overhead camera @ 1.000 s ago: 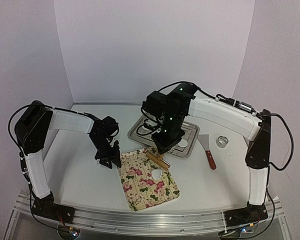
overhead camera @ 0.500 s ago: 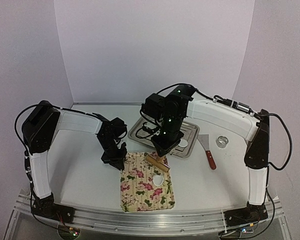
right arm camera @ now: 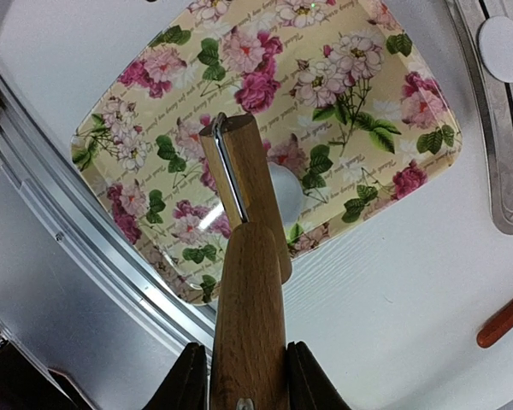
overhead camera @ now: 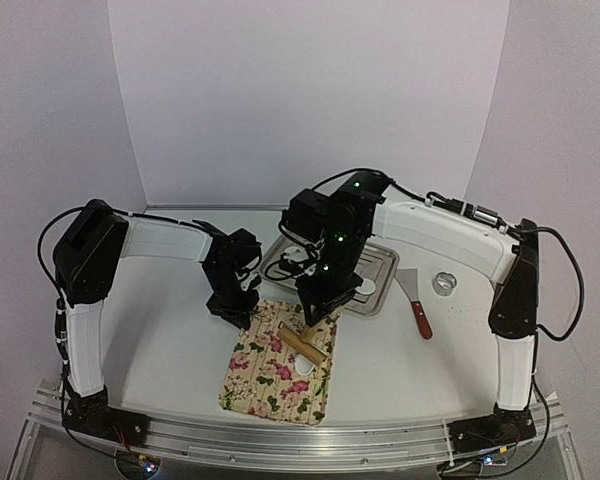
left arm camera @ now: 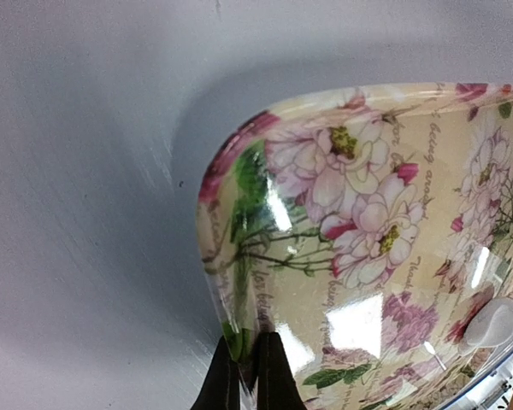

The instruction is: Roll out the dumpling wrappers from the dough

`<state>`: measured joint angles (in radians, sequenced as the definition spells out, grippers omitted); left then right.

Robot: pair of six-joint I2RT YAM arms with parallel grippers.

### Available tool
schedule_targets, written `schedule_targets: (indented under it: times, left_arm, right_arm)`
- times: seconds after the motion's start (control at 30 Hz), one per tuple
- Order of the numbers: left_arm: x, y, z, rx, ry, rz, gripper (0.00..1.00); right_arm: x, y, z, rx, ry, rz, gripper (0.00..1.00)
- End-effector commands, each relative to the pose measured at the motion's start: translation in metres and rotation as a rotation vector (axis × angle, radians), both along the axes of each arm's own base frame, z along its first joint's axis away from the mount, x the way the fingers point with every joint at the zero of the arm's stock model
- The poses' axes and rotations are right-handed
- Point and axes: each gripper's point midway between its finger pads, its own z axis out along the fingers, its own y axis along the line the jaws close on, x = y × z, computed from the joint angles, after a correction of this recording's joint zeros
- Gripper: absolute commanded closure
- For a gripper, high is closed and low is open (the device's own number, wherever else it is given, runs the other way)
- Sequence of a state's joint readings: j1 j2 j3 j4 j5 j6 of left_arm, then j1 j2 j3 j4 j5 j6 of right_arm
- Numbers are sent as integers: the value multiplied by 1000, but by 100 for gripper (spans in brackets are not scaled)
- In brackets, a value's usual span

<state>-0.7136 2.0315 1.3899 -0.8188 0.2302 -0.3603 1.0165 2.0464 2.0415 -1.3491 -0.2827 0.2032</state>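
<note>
Left gripper (overhead camera: 236, 306) is centre-left in the top view, at the upper-left corner of the floral mat (overhead camera: 272, 372). Its fingers (left arm camera: 227, 383) are clenched on the mat's rim, which is pinched between them at the bottom of the left wrist view. The mat looks bowed up around that spot.

Dumpling wrapper (overhead camera: 298, 386) is a small white patch on the lower half of the mat in the top view.

Right gripper (overhead camera: 308, 318) is just right of centre, grasping the wooden rolling pin (overhead camera: 302, 342), which lies diagonally over the mat. In the right wrist view a finger sits on each side of the pin's near end. The far end is over the middle of the mat and covers part of the wrapper — can't tell whether it presses down.

Second wrapper (overhead camera: 366, 287) lies in the metal tray (overhead camera: 385, 262), up behind the right gripper.

Further right on the table (overhead camera: 170, 340) is a scraper (overhead camera: 417, 303) with a reddish handle, then the metal ring cutter (overhead camera: 444, 283) — near each other, not touching.
</note>
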Motion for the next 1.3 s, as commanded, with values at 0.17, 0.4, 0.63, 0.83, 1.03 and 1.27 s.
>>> schedule_targets:
  times: [0.17,0.4,0.63,0.83,1.03,1.27]
  left_arm:
    - [6,18,-23,110,-34,-59,100]
    - [9,14,-23,105,-35,-60,100]
    - [11,10,-22,95,-35,-55,100]
    - [11,11,-23,100,-34,-55,100]
    - [12,11,-24,100,-34,-54,100]
    - [11,10,-25,97,-30,-54,100]
  right_arm:
    - [-34,-50,-15,-262,144,46,100]
    - [-28,-52,-27,-311,126,66,100]
    - [-25,-51,-42,-342,131,77,100]
    - [-21,-61,-54,-405,116,77,100]
    - [-27,-83,-78,-521,142,70,100]
    - [-41,-92,-110,-548,217,46,100]
